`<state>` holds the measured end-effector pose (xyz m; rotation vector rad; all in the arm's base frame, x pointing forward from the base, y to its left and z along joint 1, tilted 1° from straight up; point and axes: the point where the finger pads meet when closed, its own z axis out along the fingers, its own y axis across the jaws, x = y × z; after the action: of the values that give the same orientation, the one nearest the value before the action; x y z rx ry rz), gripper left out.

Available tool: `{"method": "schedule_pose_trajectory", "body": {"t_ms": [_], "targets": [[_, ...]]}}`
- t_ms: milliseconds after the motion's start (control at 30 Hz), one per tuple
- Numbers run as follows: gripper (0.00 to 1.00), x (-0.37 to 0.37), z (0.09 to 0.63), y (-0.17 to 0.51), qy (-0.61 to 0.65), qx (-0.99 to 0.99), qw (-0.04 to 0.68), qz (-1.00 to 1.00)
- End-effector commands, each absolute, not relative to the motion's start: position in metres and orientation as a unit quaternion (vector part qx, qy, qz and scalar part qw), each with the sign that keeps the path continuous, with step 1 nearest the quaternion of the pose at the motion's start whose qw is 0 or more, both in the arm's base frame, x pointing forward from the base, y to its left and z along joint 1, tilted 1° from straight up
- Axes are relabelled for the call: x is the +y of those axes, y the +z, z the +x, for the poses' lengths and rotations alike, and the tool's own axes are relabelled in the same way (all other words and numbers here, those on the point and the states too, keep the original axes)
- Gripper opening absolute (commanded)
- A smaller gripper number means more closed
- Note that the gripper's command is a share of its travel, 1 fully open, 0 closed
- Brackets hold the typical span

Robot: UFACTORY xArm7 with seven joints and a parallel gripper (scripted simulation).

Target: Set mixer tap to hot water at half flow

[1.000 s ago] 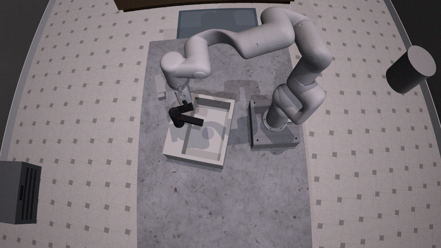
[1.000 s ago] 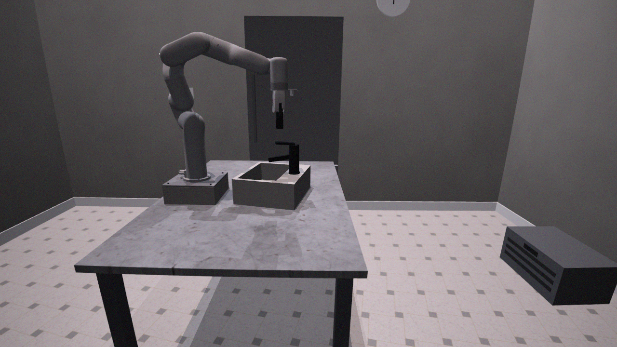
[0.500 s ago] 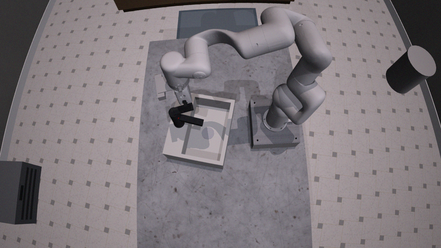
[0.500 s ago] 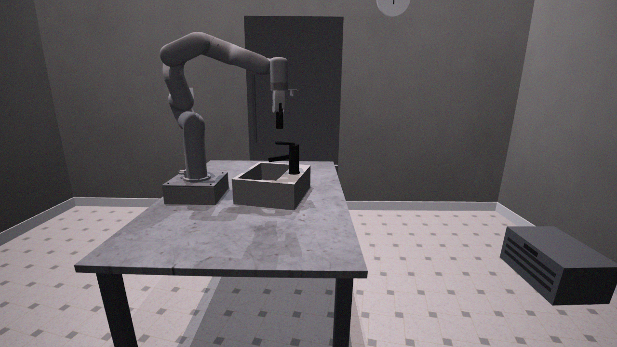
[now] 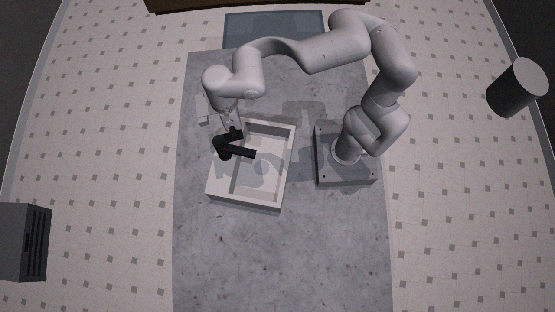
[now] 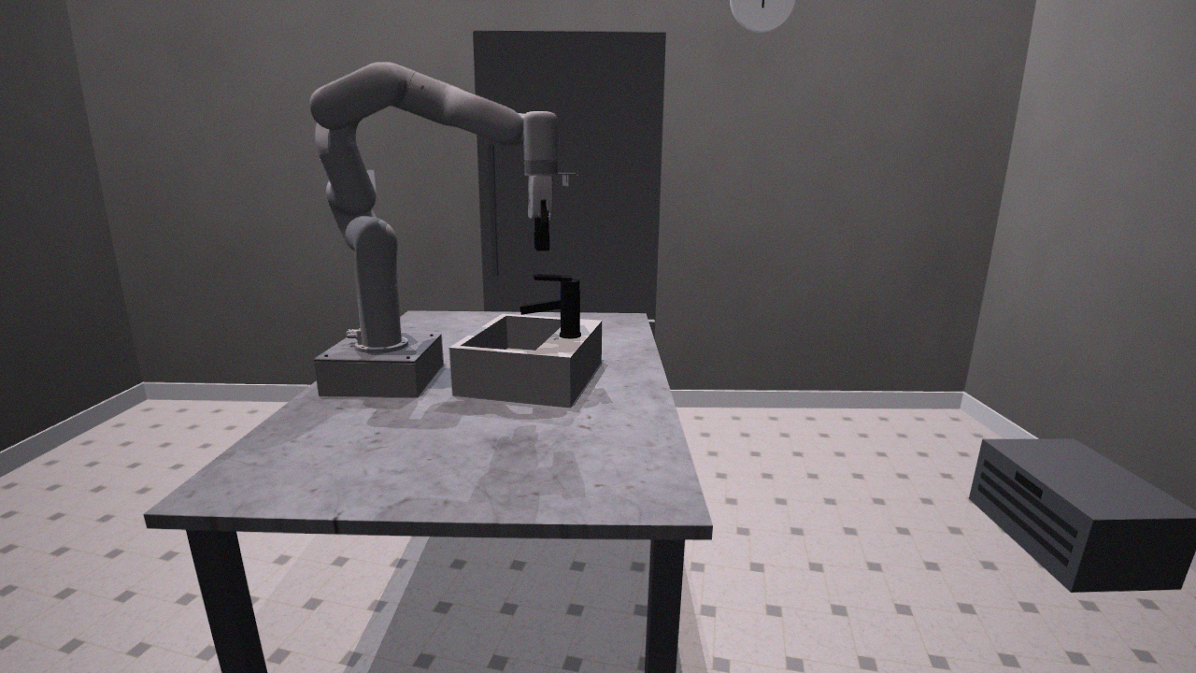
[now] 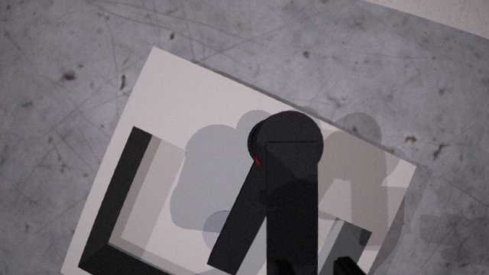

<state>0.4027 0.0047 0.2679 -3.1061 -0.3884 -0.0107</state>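
Observation:
A black mixer tap [image 5: 223, 154] [image 6: 570, 313] stands on the rim of a pale square sink [image 5: 248, 201] [image 6: 518, 376] [image 7: 172, 95]. Its flat lever [image 5: 233, 137] [image 6: 551, 278] [image 7: 292, 172] lies level on top of the tap body, and the thinner spout [image 5: 244, 151] [image 6: 534, 307] [image 7: 237, 225] reaches over the basin at an angle to it. A small red mark [image 5: 224, 148] [image 7: 257, 161] shows on the tap body beside the lever. My gripper [image 5: 232, 128] [image 6: 542, 234] [image 7: 311, 267] hangs well above the lever, pointing straight down. Its fingers are a little apart, with nothing between them.
The sink sits on a grey marble table [image 5: 271, 252] [image 6: 460, 468] [image 7: 57, 38], next to the arm's base block [image 5: 345, 174] [image 6: 376, 368]. A dark box [image 5: 23, 240] [image 6: 1078, 510] and a dark cylinder [image 5: 516, 87] are off the table.

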Motion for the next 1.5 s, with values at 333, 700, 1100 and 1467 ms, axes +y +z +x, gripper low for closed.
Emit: {"method": "schedule_pose_trajectory", "body": {"t_ms": [333, 700, 1100, 1467], "targets": [[0.73, 0.0048, 0.4036, 0.2695, -0.006, -0.124, 0.006, -0.992], [0.73, 0.0048, 0.4036, 0.2695, -0.006, -0.124, 0.006, -0.992], [0.73, 0.0049, 0.4036, 0.2694, -0.006, -0.124, 0.006, -0.992], [0.73, 0.0049, 0.4037, 0.2655, -0.005, -0.124, 0.006, -0.992]]}}
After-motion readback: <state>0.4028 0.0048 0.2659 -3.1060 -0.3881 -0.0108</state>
